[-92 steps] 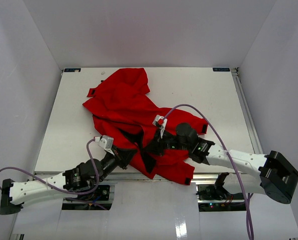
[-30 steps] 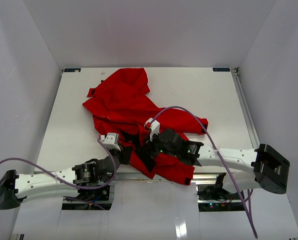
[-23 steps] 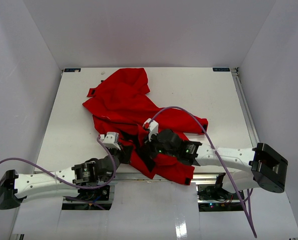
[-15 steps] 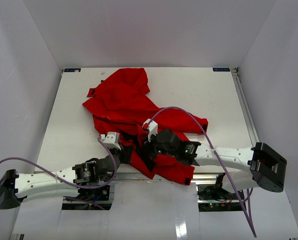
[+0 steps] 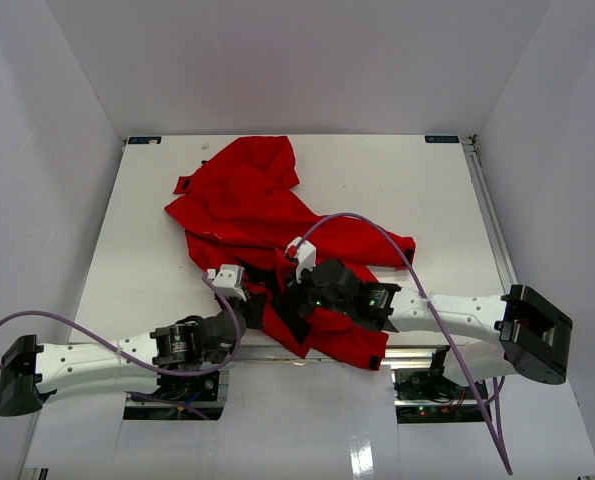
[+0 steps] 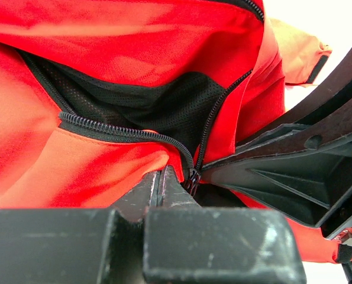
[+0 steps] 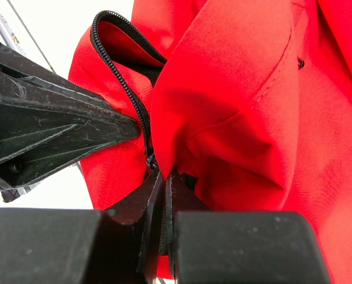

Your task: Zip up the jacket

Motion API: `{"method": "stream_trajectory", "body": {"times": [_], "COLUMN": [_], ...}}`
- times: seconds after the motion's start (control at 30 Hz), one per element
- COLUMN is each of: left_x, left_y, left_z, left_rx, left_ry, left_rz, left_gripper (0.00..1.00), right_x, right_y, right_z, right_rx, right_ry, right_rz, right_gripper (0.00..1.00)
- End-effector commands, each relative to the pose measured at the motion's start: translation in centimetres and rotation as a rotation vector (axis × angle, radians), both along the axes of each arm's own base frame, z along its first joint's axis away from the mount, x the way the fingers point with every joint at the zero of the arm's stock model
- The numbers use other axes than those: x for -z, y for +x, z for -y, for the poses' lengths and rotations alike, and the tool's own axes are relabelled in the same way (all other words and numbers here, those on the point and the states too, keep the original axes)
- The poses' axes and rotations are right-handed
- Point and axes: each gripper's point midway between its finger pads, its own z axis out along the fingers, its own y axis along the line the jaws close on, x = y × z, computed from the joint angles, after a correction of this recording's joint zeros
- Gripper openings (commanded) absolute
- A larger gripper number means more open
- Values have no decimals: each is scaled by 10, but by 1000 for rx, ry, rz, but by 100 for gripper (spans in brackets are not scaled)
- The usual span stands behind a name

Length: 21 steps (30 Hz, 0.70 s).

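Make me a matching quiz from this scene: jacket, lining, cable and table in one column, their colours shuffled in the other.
Things:
1. jacket
2. lining
3. cable
4. table

Colours:
A. purple
B. white
C. red
D. black

Pairs: 1-C, 2-D, 3-A, 4-B

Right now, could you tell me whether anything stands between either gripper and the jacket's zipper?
Nothing visible does. The left gripper and right gripper are both shut at the lower end of the zipper, pinching the red fabric of the jacket side by side.
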Motion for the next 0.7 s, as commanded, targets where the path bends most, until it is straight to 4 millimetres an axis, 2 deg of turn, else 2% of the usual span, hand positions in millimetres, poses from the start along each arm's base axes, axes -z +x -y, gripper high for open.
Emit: {"method": "stream_trajectory", "body": {"times": [0.0,0.67], "left_x": [-14,-9], "left_y": [2,1], "left_z": [4,10], "left_rx": [-3,41], "left_ry": [-22,36], "left_rz": [12,23], "left_gripper": [0,0], "right_x": [-31,-34], "right_y": [8,11], "right_z": [-12,-14], "right_rx": [18,35], "right_ry": [67,71], "right_rz": [44,47], "right_gripper": [8,8]}}
